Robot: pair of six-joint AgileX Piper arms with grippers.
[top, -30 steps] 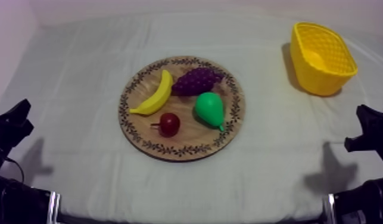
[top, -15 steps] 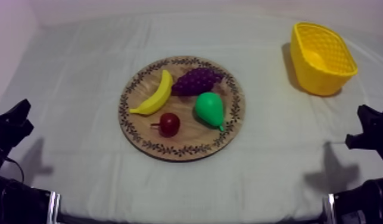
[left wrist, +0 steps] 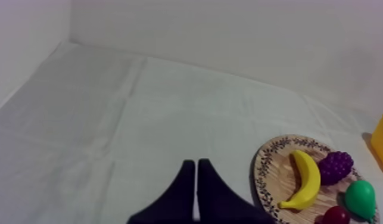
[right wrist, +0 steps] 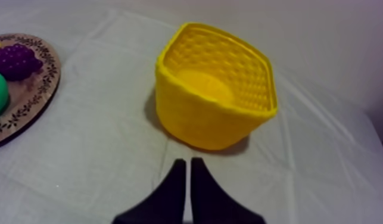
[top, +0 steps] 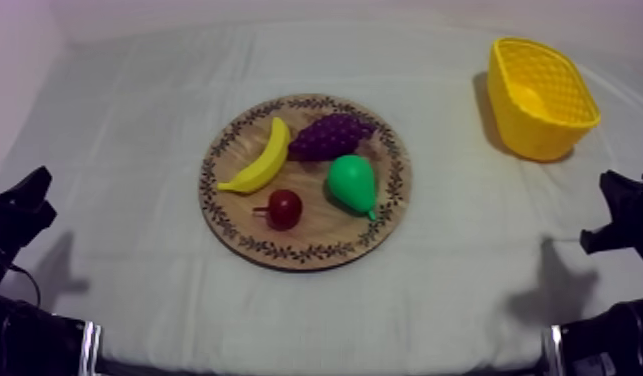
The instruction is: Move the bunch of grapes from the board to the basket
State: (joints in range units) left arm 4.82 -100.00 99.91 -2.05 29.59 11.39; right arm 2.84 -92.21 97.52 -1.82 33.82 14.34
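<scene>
Purple knobbly toy bunch of grapes (top: 331, 135) lying on the far part of a round wooden board with a patterned rim (top: 307, 251), mid-way across the cloth-covered table (top: 135, 120). Yellow toy banana (top: 260, 158) just beside it toward the left edge, green toy pear (top: 352, 184) just nearer, small red fruit (top: 284, 208) nearest. Top of the bunch clear, open to a grasp from above. Yellow plastic basket (top: 541, 97) near the far right corner, well apart, likely suiting the right arm. Left gripper (left wrist: 196, 162) and right gripper (right wrist: 187, 161) held well above the table at the left and right edges, fingers pressed together on nothing, pick not begun.
</scene>
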